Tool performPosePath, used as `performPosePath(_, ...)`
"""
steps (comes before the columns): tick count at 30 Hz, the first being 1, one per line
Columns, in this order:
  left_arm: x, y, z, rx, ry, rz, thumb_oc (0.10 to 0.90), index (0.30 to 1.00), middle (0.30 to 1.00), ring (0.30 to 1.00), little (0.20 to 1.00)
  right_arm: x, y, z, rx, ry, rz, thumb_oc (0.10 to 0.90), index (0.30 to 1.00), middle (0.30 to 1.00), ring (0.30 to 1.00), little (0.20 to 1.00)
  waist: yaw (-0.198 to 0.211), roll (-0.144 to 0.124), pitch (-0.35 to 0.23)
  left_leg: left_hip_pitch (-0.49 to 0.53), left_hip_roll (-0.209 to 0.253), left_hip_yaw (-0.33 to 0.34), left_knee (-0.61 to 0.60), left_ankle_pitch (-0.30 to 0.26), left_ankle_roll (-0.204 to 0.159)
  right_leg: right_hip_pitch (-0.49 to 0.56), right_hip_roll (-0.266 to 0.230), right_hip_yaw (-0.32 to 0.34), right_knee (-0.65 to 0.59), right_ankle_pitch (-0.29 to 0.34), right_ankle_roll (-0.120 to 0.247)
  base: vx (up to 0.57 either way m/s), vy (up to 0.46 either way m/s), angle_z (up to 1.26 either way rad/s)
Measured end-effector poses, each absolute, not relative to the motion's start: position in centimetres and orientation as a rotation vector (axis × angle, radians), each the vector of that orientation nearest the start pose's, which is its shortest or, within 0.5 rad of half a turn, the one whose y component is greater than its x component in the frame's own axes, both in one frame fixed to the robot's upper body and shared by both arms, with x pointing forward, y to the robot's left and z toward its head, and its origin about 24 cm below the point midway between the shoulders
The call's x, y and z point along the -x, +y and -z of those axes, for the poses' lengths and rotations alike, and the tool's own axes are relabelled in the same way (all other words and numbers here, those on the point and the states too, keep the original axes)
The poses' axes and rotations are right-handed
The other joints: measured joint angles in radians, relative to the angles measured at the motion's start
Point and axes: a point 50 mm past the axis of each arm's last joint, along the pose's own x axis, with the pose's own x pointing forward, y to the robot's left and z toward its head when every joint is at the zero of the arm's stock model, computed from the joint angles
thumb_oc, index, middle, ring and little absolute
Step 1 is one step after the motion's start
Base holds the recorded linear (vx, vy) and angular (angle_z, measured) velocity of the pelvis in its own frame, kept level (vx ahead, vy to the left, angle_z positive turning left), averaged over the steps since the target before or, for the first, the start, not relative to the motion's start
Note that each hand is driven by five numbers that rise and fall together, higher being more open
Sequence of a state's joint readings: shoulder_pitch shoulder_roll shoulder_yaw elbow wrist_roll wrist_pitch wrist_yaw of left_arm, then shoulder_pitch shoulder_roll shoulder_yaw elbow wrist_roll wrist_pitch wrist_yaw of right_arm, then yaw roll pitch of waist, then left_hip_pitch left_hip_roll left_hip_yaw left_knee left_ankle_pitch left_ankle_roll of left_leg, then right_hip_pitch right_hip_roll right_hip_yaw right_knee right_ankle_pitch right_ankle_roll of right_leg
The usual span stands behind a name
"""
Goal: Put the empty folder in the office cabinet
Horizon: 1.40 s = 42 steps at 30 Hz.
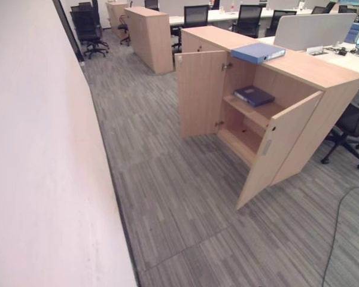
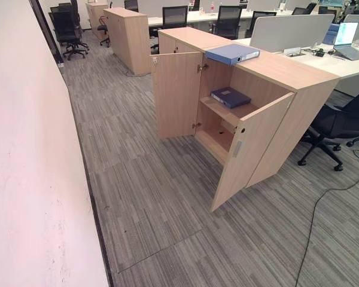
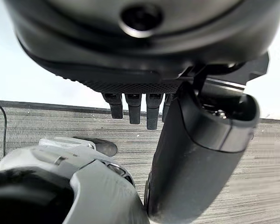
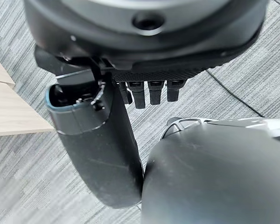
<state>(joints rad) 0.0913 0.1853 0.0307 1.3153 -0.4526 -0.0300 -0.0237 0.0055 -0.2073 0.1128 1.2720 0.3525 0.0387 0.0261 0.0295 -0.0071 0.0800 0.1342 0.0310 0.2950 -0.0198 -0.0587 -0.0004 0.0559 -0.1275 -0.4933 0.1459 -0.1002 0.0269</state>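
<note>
Office cabinet (image 1: pixel 299 119), both doors open: dark folder (image 1: pixel 253 95) on its upper shelf, blue folder (image 1: pixel 258 52) on top; left hand (image 3: pixel 144 105) and right hand (image 4: pixel 144 91) relaxed, empty.

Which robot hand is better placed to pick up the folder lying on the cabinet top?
Right, marginally: the folder and open cabinet lie to the robot's right. Left robot hand and right robot hand both hang open, empty.

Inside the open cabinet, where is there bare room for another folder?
The lower shelf looks bare. On the upper shelf, a strip in front of the dark folder is free; its back half is taken. The cabinet top is bare right of the blue folder.
</note>
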Motion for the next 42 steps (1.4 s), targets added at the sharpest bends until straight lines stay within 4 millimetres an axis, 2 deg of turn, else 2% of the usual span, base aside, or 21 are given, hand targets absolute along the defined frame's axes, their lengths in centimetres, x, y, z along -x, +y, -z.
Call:
performPosePath(2,-3.4,23.1,17.1,0.234,1.295,-0.456,0.8,0.9,0.9,0.9,0.9,-7.5,-22.2,16.8,-0.071,1.296,0.228,0.8,0.9,0.9,0.9,0.9,0.001,-0.008,-0.001,-0.009,0.006,-0.001,0.019,0.001,-0.004,-0.003,0.002,-0.001,0.01,-0.008,-0.001,-0.03,-0.18,0.06)
performPosePath(5,-5.5,24.7,16.5,0.193,1.232,-0.474,0.8,0.9,0.9,0.9,0.9,-8.1,-21.1,17.0,-0.064,1.304,0.174,0.8,0.9,0.9,0.9,0.9,0.011,-0.068,0.028,-0.159,0.044,0.003,0.304,-0.023,-0.03,-0.024,-0.006,-0.006,0.003,-0.02,-0.047,-0.04,-0.199,0.13)
performPosePath(8,-7.8,25.0,16.0,0.199,1.149,-0.471,0.8,0.9,0.9,0.9,0.9,-8.3,-21.6,16.9,-0.023,1.32,0.165,0.8,0.9,0.9,0.9,0.9,0.049,-0.049,0.067,-0.308,0.124,-0.04,0.591,-0.01,-0.079,0.022,0.036,-0.004,-0.051,-0.004,-0.073,0.13,-0.002,-0.01)
performPosePath(11,-7.9,24.9,16.0,0.193,1.148,-0.467,0.8,0.9,0.9,0.9,0.9,-8.8,-22.2,16.7,0.019,1.313,0.151,0.8,0.9,0.9,0.9,0.9,0.053,-0.044,0.067,-0.312,0.139,-0.026,0.334,0.038,-0.09,0.026,0.04,0.003,-0.075,-0.012,-0.057,0.22,0.149,-0.07)
performPosePath(14,-7.5,24.3,16.4,0.188,1.18,-0.47,0.8,0.9,0.9,0.9,0.9,-8.9,-22.8,16.5,0.058,1.317,0.147,0.8,0.9,0.9,0.9,0.9,0.059,-0.013,0.073,-0.308,0.145,-0.025,-0.032,0.173,-0.151,0.047,0.058,0.002,-0.115,-0.002,-0.04,0.26,0.168,0.14)
performPosePath(16,-6.7,23.9,16.6,0.165,1.232,-0.448,0.8,0.9,0.9,0.9,0.9,-8.7,-23.4,16.5,0.102,1.335,0.137,0.8,0.9,0.9,0.9,0.9,0.076,0.011,0.095,-0.336,0.158,-0.031,-0.069,0.224,-0.177,0.1,0.069,0.011,-0.146,-0.003,-0.026,0.19,0.12,-0.1)
performPosePath(19,-2.5,23.7,17.1,0.161,1.36,-0.466,0.8,0.9,0.9,0.9,0.9,-8.1,-23.5,16.6,0.133,1.355,0.12,0.8,0.9,0.9,0.9,0.9,0.089,0.02,0.089,-0.333,0.158,-0.026,-0.02,0.227,-0.172,0.173,0.06,0.023,-0.163,-0.022,0.004,0.37,0.257,-0.25)
performPosePath(20,-1.4,23.3,17.3,0.172,1.395,-0.467,0.8,0.9,0.9,0.9,0.9,-7.6,-23.5,16.6,0.133,1.368,0.122,0.8,0.9,0.9,0.9,0.9,0.095,0.023,0.077,-0.319,0.157,-0.019,-0.026,0.232,-0.164,0.189,0.058,0.024,-0.177,-0.027,0.013,0.23,0.19,-0.25)
performPosePath(21,-0.2,22.9,17.4,0.178,1.441,-0.472,0.8,0.9,0.9,0.9,0.9,-6.9,-23.5,16.8,0.129,1.388,0.129,0.8,0.9,0.9,0.9,0.9,0.106,0.029,0.053,-0.305,0.151,0.007,-0.03,0.281,-0.121,0.203,0.041,0.03,-0.181,-0.033,0.036,0.33,0.292,-0.41)
performPosePath(22,1.3,22.8,17.4,0.177,1.483,-0.486,0.8,0.9,0.9,0.9,0.9,-5.8,-22.4,17.2,0.112,1.428,0.104,0.8,0.9,0.9,0.9,0.9,0.112,-0.034,0.025,-0.271,0.083,0.061,-0.037,0.287,-0.016,0.216,-0.032,0.039,-0.184,-0.04,0.062,0.3,0.283,-0.41)
performPosePath(24,1.4,23.0,17.4,0.174,1.482,-0.485,0.8,0.9,0.9,0.9,0.9,-5.6,-21.4,17.4,0.112,1.436,0.07,0.8,0.9,0.9,0.9,0.9,0.111,-0.08,0.001,-0.236,0.025,0.082,-0.055,0.264,0.029,0.238,-0.088,0.03,-0.171,0.004,0.075,0.34,0.353,-0.15)
performPosePath(28,-0.2,23.4,17.3,0.142,1.428,-0.446,0.8,0.9,0.9,0.9,0.9,-6.2,-20.6,17.4,0.107,1.424,0.032,0.8,0.9,0.9,0.9,0.9,0.115,-0.06,-0.017,-0.144,-0.047,0.095,-0.062,0.179,0.067,0.25,-0.182,0.013,-0.042,0.068,0.11,0.25,0.345,-0.04)
performPosePath(31,1.1,22.9,17.4,0.282,1.466,-0.53,0.8,0.9,0.9,0.9,0.9,-6.8,-20.1,17.4,0.086,1.396,0.007,0.8,0.9,0.9,0.9,0.9,0.112,-0.05,-0.026,-0.093,-0.077,0.095,-0.065,0.136,0.084,0.227,-0.254,0.001,0.112,0.091,0.138,0.17,0.377,0.19)
performPosePath(32,1.5,23.1,17.3,0.304,1.472,-0.545,0.8,0.9,0.9,0.9,0.9,-6.7,-20.1,17.4,0.087,1.398,0.008,0.8,0.9,0.9,0.9,0.9,0.115,-0.057,-0.046,-0.076,-0.103,0.069,-0.061,0.113,0.104,0.151,-0.339,-0.013,0.339,0.118,0.167,0.18,0.402,0.5)
performPosePath(33,1.5,23.2,17.3,0.297,1.474,-0.536,0.8,0.9,0.9,0.9,0.9,-7.2,-20.0,17.4,0.09,1.385,0.006,0.8,0.9,0.9,0.9,0.9,0.116,-0.061,-0.046,-0.073,-0.112,0.063,-0.061,0.11,0.107,0.124,-0.355,0.006,0.388,0.147,0.187,0.23,0.457,0.59)
performPosePath(35,1.6,23.0,17.3,0.241,1.505,-0.469,0.8,0.9,0.9,0.9,0.9,-7.8,-20.4,17.2,0.106,1.367,0.017,0.8,0.9,0.9,0.9,0.9,0.121,-0.049,-0.042,-0.039,-0.114,0.069,-0.06,0.108,0.111,0.099,-0.412,-0.019,0.507,0.269,0.218,0.16,0.206,0.17)
performPosePath(36,1.8,22.7,17.4,0.215,1.522,-0.436,0.8,0.9,0.9,0.9,0.9,-7.9,-21.0,17.1,0.14,1.368,0.022,0.8,0.9,0.9,0.9,0.9,0.138,-0.023,-0.038,-0.018,-0.11,0.096,-0.054,0.096,0.128,0.089,-0.462,-0.092,0.564,0.362,0.233,0.08,0.089,-0.18)
performPosePath(37,2.2,22.3,17.4,0.164,1.534,-0.395,0.8,0.9,0.9,0.9,0.9,-8.0,-21.5,17.0,0.154,1.367,0.03,0.8,0.9,0.9,0.9,0.9,0.145,-0.007,-0.039,-0.007,-0.097,0.114,-0.04,0.055,0.177,0.079,-0.498,-0.165,0.612,0.331,0.255,0.08,0.085,-0.63)
performPosePath(38,2.3,22.5,17.4,0.119,1.534,-0.368,0.8,0.9,0.9,0.9,0.9,-10.1,-21.3,16.6,0.165,1.307,0.007,0.8,0.9,0.9,0.9,0.9,0.134,-0.008,-0.033,-0.013,-0.089,0.133,-0.043,0.033,0.17,0.0,-0.518,-0.198,0.632,0.217,0.234,0.11,0.061,-0.65)
performPosePath(40,1.5,22.5,17.4,0.107,1.516,-0.369,0.8,0.9,0.9,0.9,0.9,-11.9,-21.5,16.0,0.177,1.249,0.001,0.8,0.9,0.9,0.9,0.9,0.104,0.012,-0.004,-0.007,-0.077,0.126,-0.042,0.009,0.172,-0.101,-0.473,-0.192,0.586,0.103,0.232,0.1,0.034,-0.3)
performPosePath(42,0.7,22.6,17.4,0.102,1.478,-0.365,0.8,0.9,0.9,0.9,0.9,-13.0,-21.9,15.6,0.188,1.206,0.013,0.8,0.9,0.9,0.9,0.9,0.065,0.041,0.023,0.019,-0.056,0.126,-0.038,0.022,0.148,-0.136,-0.415,-0.221,0.455,0.094,0.224,0.09,-0.066,0.14)
